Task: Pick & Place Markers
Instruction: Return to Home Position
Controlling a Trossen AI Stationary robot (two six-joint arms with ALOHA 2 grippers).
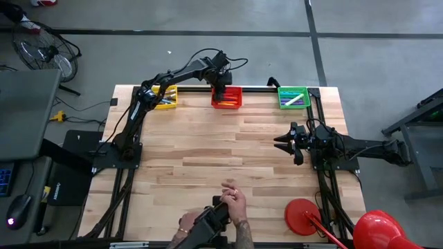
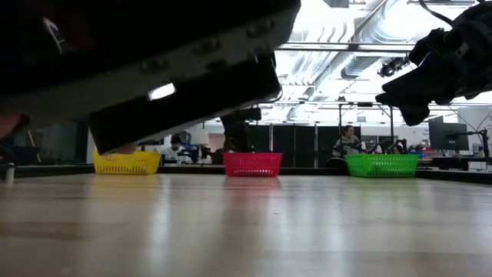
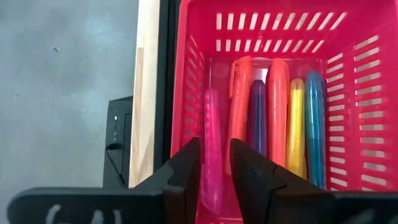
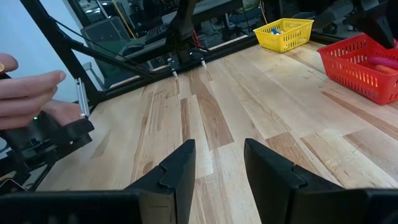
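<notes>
My left gripper point(image 1: 220, 88) hangs over the red basket point(image 1: 235, 104) at the table's far edge, fingers pointing down and open by a narrow gap point(image 3: 214, 142). Several markers lie flat on the basket's floor: pink point(image 3: 211, 118), two orange point(image 3: 278, 106), purple point(image 3: 257, 112), yellow point(image 3: 296, 124) and blue point(image 3: 314, 124). The pink one shows straight below the gap, apart from the fingers. My right gripper point(image 1: 282, 142) waits open above the table's right side point(image 4: 217, 146). More markers lie in the yellow basket point(image 1: 166, 97) and the green basket point(image 1: 293, 97).
A person's hand point(image 1: 235, 200) reaches in over the near edge, above a black device point(image 1: 211, 221). That device point(image 2: 154, 69) blocks the upper left of the low view. A red round object point(image 1: 302, 214) sits at the near right corner.
</notes>
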